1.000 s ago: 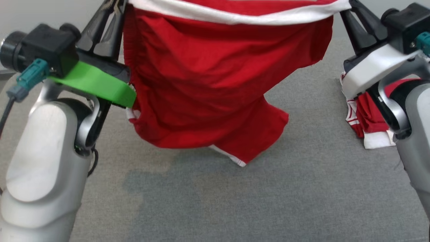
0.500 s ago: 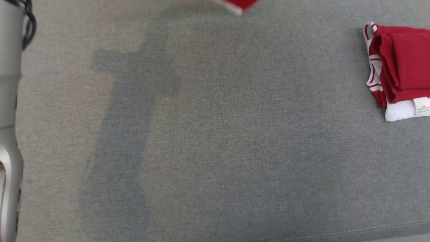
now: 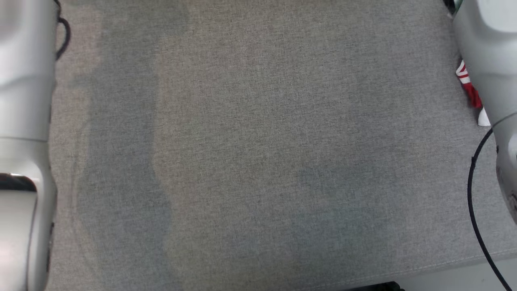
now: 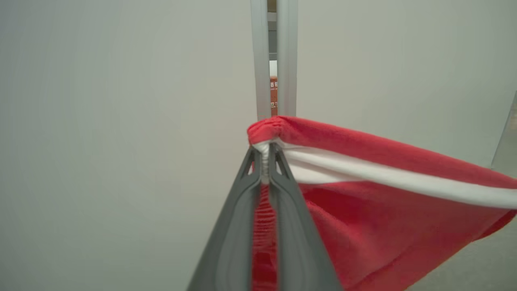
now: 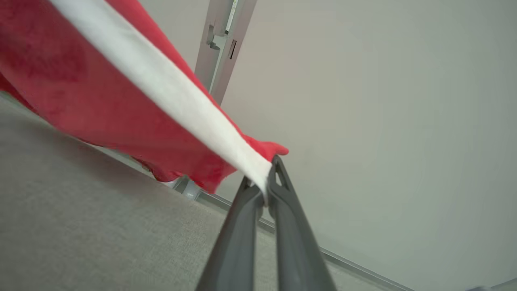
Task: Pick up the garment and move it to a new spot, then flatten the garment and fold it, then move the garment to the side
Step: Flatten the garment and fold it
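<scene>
Up over the grey pad point(image 3: 258, 141), strung in the air between both arms: red garment point(image 4: 383, 226), taken by its white side stripe. Pinched at one end by the left gripper point(image 4: 264, 155), fingers closed tight on the gathered stripe, red cloth bunched over the tips. Pinched at the other end by the right gripper point(image 5: 262, 180), likewise closed on the stripe, cloth sagging away below. Lowest hem possibly clear of the pad, not certain from this angle. Behind both, plain pale wall point(image 4: 101, 141) and a metal post point(image 4: 274, 60). From the head, looking much further down than a second ago: no sign of any change in the hold, only a tilt of the camera, now taking in bare grey weave flanked by the left forearm point(image 3: 24, 81) and right forearm point(image 3: 484, 48), with a black cable point(image 3: 469, 190) looping at the lower right. Peeking from behind the right forearm, a sliver of a red-and-white folded pile point(image 3: 470, 91) on the pad; likely lying where it lay, merely shifted in frame. Probably means lift done and carry under way, with a glance down to pick the landing spot. Room for that in the middle of the pad, by the look of it. Next, as a guess: lower evenly, keep the stripe taut, lay down apart from the folded pile, then smooth and fold.
</scene>
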